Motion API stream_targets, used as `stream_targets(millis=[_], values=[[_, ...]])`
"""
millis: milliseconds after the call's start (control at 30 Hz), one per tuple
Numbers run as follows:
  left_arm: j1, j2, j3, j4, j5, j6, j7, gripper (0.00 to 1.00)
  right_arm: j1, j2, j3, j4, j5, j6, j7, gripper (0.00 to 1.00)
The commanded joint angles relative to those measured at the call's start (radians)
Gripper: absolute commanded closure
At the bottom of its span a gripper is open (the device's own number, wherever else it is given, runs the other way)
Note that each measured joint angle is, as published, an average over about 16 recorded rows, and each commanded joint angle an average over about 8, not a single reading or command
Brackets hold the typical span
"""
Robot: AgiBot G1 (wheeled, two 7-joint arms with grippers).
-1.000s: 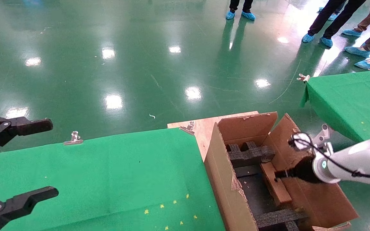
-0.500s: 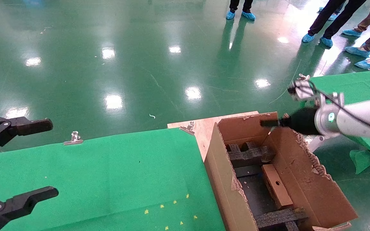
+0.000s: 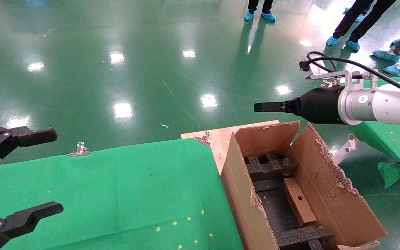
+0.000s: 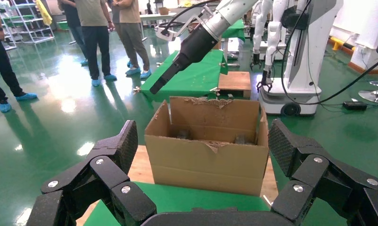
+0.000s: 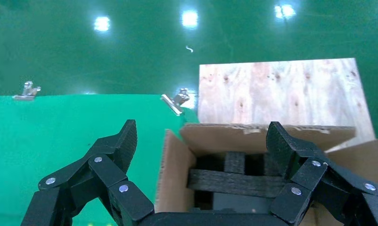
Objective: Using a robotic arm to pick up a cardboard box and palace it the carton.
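Observation:
The small cardboard box [image 3: 298, 201] lies inside the carton [image 3: 245, 194], between black foam inserts [image 3: 271, 166], with nothing touching it. The right gripper [image 3: 265, 107] on my white-silver robotic arm [image 3: 383, 107] hangs above the carton's far flap. In the right wrist view it [image 5: 203, 141] is open and empty, looking down into the carton [image 5: 170, 179]. My left gripper [image 3: 52, 172] stays parked, open, over the left end of the green table. From the left wrist view, the left gripper [image 4: 201, 146] faces the carton [image 4: 206, 160] and the right arm [image 4: 196, 42] above it.
The carton stands on a plywood board [image 3: 220, 135] beside the green-clothed table [image 3: 116, 180], whose cloth is held by metal clips [image 3: 79, 150]. A second green table [image 3: 394, 139] sits at the right. People in blue shoe covers [image 3: 258, 15] stand farther back on the floor.
The right gripper has let go of the cardboard box and risen out of the carton, up and toward the far side. The box stays in the carton. The left arm has not moved.

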Motion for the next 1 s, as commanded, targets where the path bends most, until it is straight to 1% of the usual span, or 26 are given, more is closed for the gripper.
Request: stream_targets(millis=[33, 133, 267, 1000], values=[[0.000, 0.000, 0.000, 0.000, 0.000, 0.000, 0.000, 0.00, 0.003, 0.001, -0.002, 0.000, 0.002, 0.001, 0.005, 0.00], [0.000, 0.000, 0.000, 0.000, 0.000, 0.000, 0.000, 0.00, -0.014, -0.003, 0.018, -0.003, 0.012, -0.013, -0.021, 0.00], [0.000, 0.000, 0.000, 0.000, 0.000, 0.000, 0.000, 0.00, -0.055, -0.012, 0.080, -0.005, 0.060, -0.053, -0.103, 0.00], [0.000, 0.000, 0.000, 0.000, 0.000, 0.000, 0.000, 0.00, -0.358, -0.081, 0.519, -0.028, 0.378, -0.331, -0.680, 0.00]])
